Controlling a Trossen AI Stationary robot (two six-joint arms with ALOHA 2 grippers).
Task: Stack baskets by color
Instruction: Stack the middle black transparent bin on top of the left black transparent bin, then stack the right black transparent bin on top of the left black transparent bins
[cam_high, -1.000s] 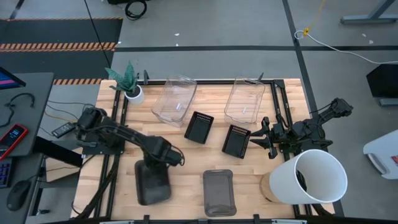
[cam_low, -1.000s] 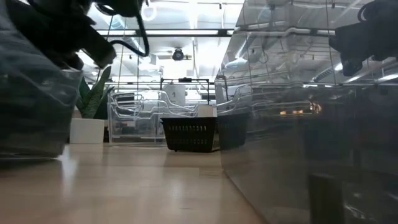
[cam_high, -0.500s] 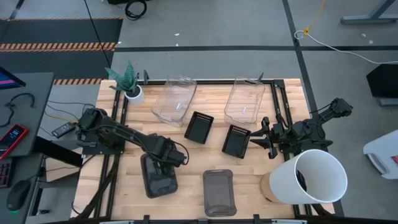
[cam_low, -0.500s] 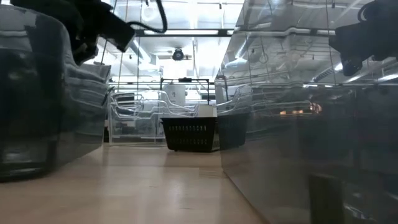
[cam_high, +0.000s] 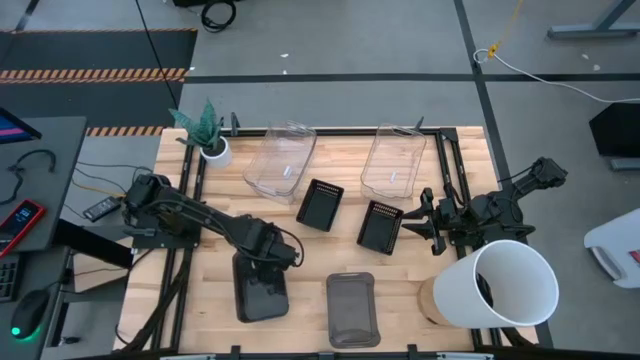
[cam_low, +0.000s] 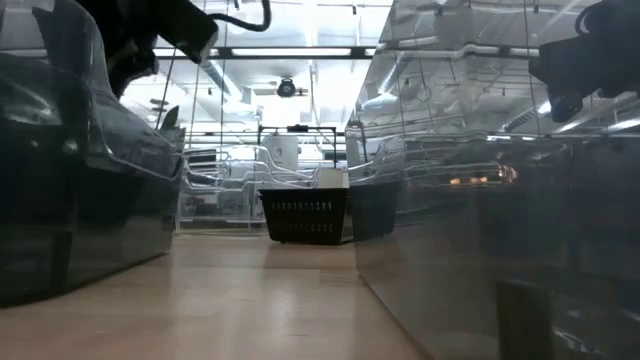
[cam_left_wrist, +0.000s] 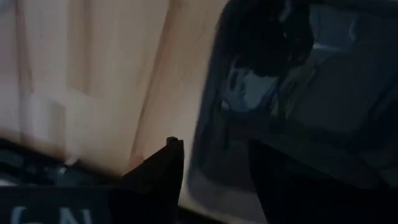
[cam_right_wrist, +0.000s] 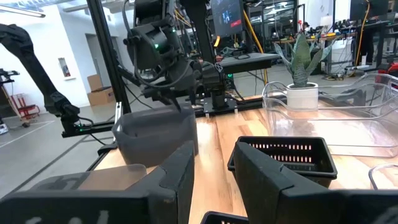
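Observation:
A smoky dark-grey basket (cam_high: 260, 290) (cam_right_wrist: 155, 134) rests with its bottom on the table near the front left. My left gripper (cam_high: 272, 256) (cam_left_wrist: 214, 149) points down, open, over the basket's far end, and its fingers stand on either side of the rim (cam_left_wrist: 208, 124). A second smoky basket (cam_high: 352, 308) lies to the right of the first. Two clear baskets (cam_high: 280, 160) (cam_high: 393, 160) sit at the back. In front of them lie two black slotted baskets (cam_high: 320, 204) (cam_high: 380, 226). My right gripper (cam_high: 425, 222) (cam_right_wrist: 211, 174) waits at the right, level and open.
A big white bucket (cam_high: 505, 285) stands at the front right corner, below my right arm. A small white plant pot (cam_high: 212, 148) sits at the back left corner. Bare wood (cam_high: 330, 255) lies between the black baskets and the smoky ones.
My left gripper has opened, let go of the smoky basket and risen a little above it. The basket has shifted slightly toward the table's right edge. It now lies flat on the table.

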